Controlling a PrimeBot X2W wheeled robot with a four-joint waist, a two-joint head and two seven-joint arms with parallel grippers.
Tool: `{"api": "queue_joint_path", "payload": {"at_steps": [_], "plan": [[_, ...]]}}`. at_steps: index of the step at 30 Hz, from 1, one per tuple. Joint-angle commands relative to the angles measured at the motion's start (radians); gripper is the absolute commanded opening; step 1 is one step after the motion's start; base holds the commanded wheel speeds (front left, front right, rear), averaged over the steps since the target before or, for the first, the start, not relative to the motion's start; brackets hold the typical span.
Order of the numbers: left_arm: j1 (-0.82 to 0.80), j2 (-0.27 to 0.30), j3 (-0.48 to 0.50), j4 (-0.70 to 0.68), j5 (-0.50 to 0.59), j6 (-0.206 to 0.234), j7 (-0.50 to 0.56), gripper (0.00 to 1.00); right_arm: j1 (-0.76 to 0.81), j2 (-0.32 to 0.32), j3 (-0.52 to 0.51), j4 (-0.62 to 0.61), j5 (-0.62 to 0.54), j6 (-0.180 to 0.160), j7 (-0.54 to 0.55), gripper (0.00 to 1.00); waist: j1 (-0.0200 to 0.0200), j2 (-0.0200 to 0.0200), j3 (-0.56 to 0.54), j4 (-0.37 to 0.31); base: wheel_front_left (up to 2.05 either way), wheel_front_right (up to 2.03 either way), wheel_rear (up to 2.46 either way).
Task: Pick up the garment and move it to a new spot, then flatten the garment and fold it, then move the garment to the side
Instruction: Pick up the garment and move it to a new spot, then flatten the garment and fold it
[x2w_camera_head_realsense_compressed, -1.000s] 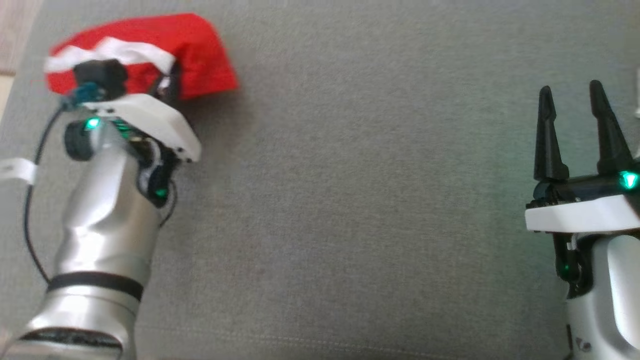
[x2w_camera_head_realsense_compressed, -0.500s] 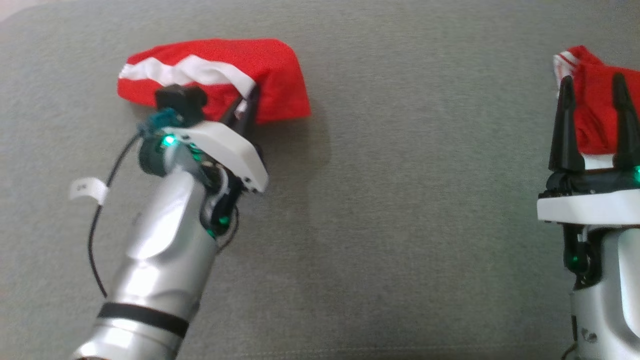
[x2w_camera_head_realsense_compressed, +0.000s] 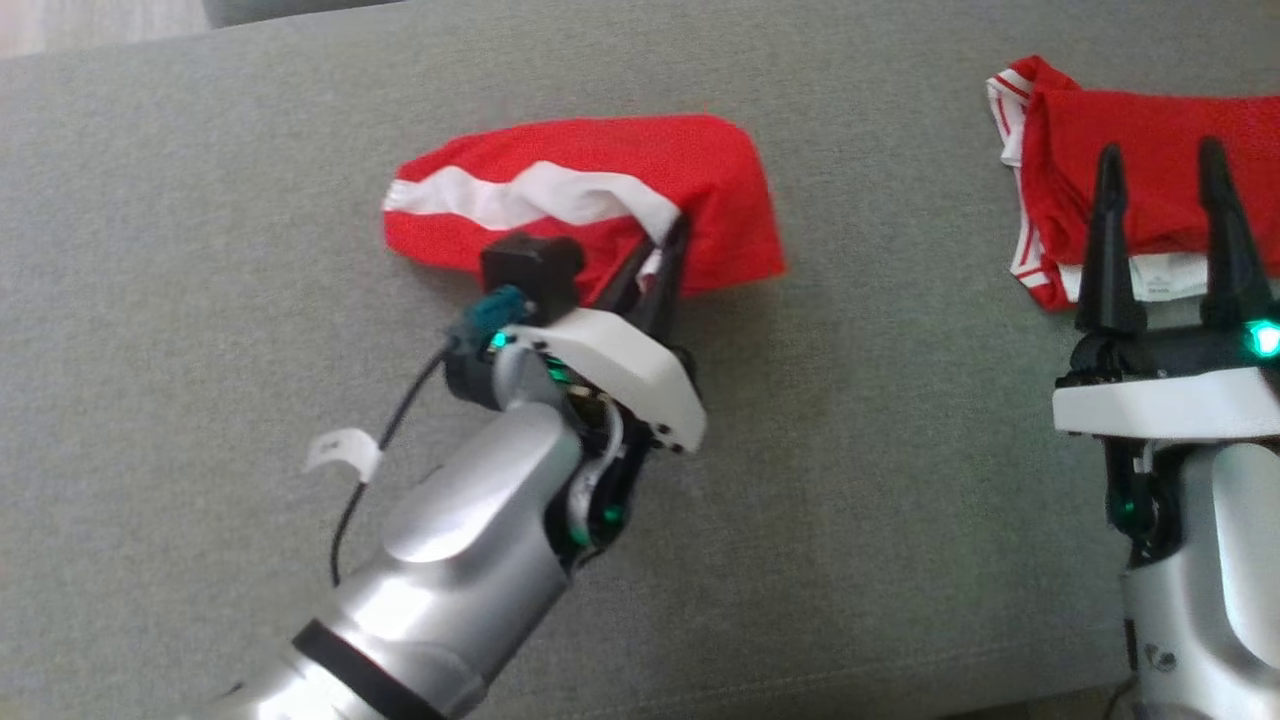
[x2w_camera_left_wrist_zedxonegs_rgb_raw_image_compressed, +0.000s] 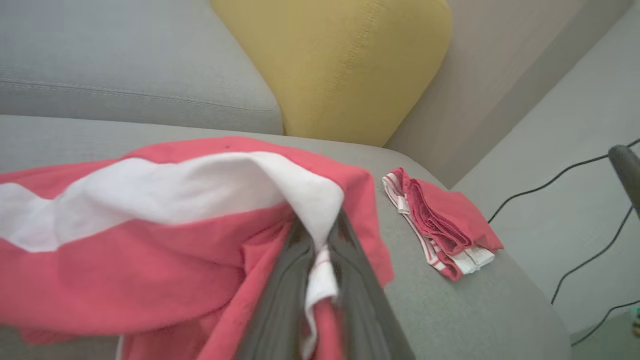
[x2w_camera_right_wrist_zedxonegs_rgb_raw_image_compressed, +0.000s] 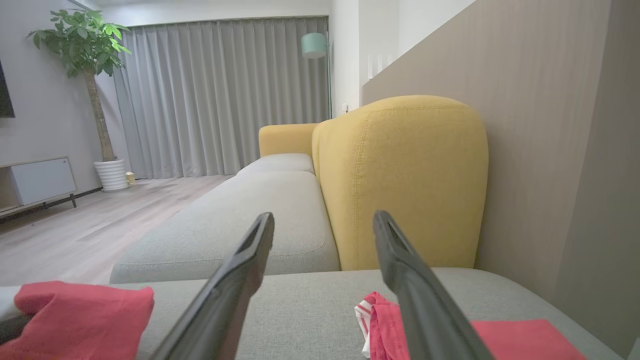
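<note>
The garment (x2w_camera_head_realsense_compressed: 600, 185), red with a broad white stripe, lies bunched on the grey sofa seat (x2w_camera_head_realsense_compressed: 900, 450) at upper centre in the head view. My left gripper (x2w_camera_head_realsense_compressed: 670, 240) is shut on its near right edge. In the left wrist view the dark fingers (x2w_camera_left_wrist_zedxonegs_rgb_raw_image_compressed: 280, 300) pinch a white and red fold of the garment (x2w_camera_left_wrist_zedxonegs_rgb_raw_image_compressed: 150, 240), and the cloth hides their tips. My right gripper (x2w_camera_head_realsense_compressed: 1160, 165) hovers open at the far right with nothing between its fingers (x2w_camera_right_wrist_zedxonegs_rgb_raw_image_compressed: 235, 280). A corner of the garment (x2w_camera_right_wrist_zedxonegs_rgb_raw_image_compressed: 80, 310) shows low on the left in the right wrist view.
A second red garment (x2w_camera_head_realsense_compressed: 1150, 125), folded, with white trim, lies on the seat at the upper right, just beyond my right gripper (x2w_camera_right_wrist_zedxonegs_rgb_raw_image_compressed: 324, 220); it also shows as the folded garment (x2w_camera_left_wrist_zedxonegs_rgb_raw_image_compressed: 440, 220). A yellow cushion (x2w_camera_left_wrist_zedxonegs_rgb_raw_image_compressed: 340, 65) stands behind. Cables (x2w_camera_left_wrist_zedxonegs_rgb_raw_image_compressed: 575, 175) run over the floor beyond the sofa's end.
My left gripper has carried the garment rightward, and the folded second garment has come into view. My left gripper stays shut on the garment. The right gripper stays open.
</note>
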Motion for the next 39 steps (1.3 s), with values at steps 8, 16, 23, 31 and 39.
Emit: {"api": "queue_joint_path", "payload": {"at_steps": [8,16,23,31,39], "plan": [[-0.089,0.014,-0.088,-0.031,-0.089,0.062,-0.041,1.00,-0.029,0.016,0.025,-0.011,0.004,-0.001,-0.022,1.00,0.0001,0.0000,0.006,-0.013,0.00,0.00,0.00],[-0.091,0.015,0.074,-0.045,0.020,0.065,-0.043,1.00,-0.017,0.016,0.011,-0.005,-0.002,-0.001,-0.025,1.00,0.0001,0.0000,-0.015,0.045,0.00,0.00,0.00],[-0.001,0.115,0.285,-0.098,0.190,-0.004,-0.043,1.00,0.020,0.003,0.028,0.000,-0.003,-0.001,-0.022,1.00,0.0001,0.0000,-0.056,0.119,0.00,0.00,0.00],[0.251,0.180,0.516,-0.196,0.307,-0.068,-0.043,1.00,0.086,0.008,0.048,0.023,0.005,-0.001,-0.015,1.00,0.0001,0.0000,-0.085,0.179,0.00,0.00,0.00],[0.403,0.085,0.693,-0.265,0.391,-0.166,-0.043,1.00,0.120,0.005,0.064,0.046,0.010,-0.001,-0.017,1.00,0.0001,0.0000,-0.081,0.202,0.00,0.00,0.00]]}}
